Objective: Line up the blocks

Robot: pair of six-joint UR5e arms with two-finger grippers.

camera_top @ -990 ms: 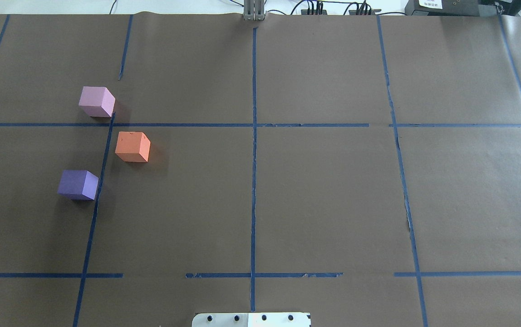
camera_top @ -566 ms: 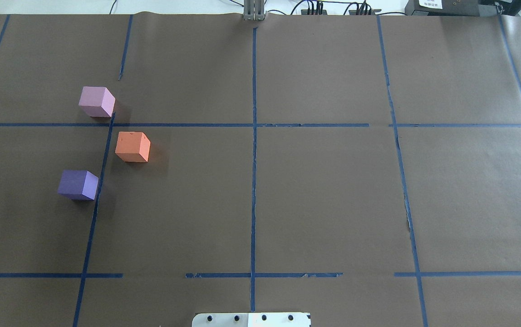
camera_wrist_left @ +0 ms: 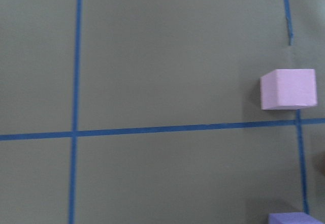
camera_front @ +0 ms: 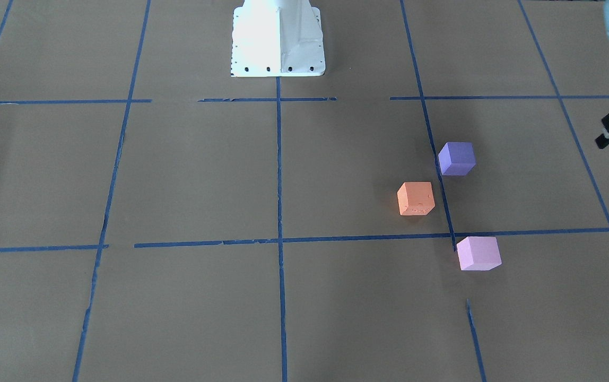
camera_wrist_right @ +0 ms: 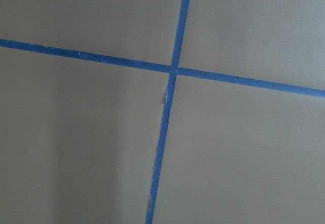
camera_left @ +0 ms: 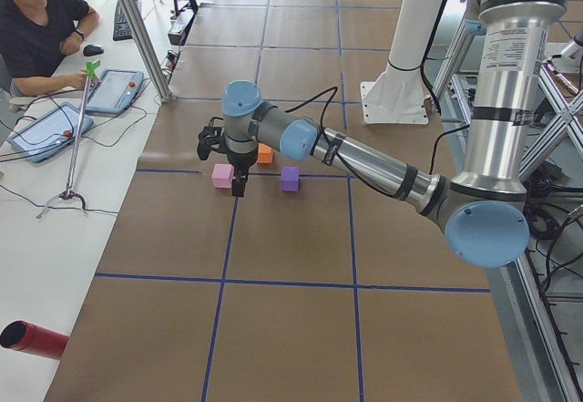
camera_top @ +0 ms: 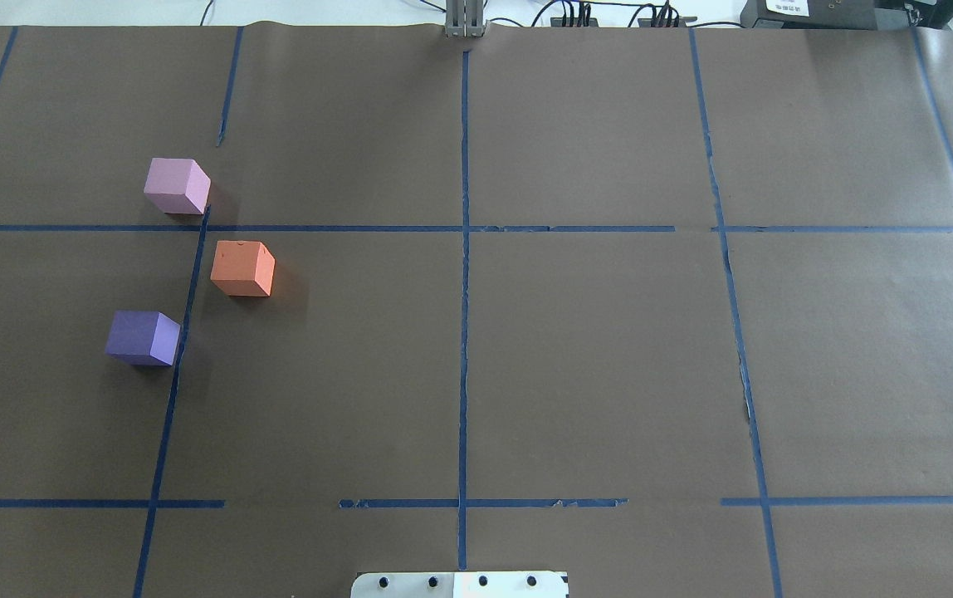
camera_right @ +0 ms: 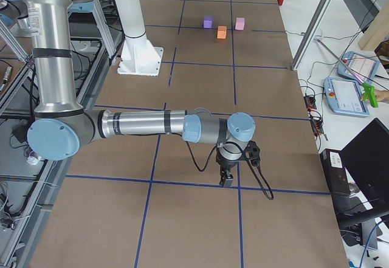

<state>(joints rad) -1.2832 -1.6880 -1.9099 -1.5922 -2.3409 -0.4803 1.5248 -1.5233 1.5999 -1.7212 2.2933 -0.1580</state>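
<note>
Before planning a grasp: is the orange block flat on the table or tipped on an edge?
Flat: the orange block sits squarely on one face on the table, top face level.

open gaps lie between all three blocks (camera_top: 241, 268).

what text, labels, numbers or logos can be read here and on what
No text is readable.
White label on the black box, far table edge: too small.
Sticker on the left arm: blurred.
Sticker on the right arm: blurred.
Marks on the orange block: illegible.
</note>
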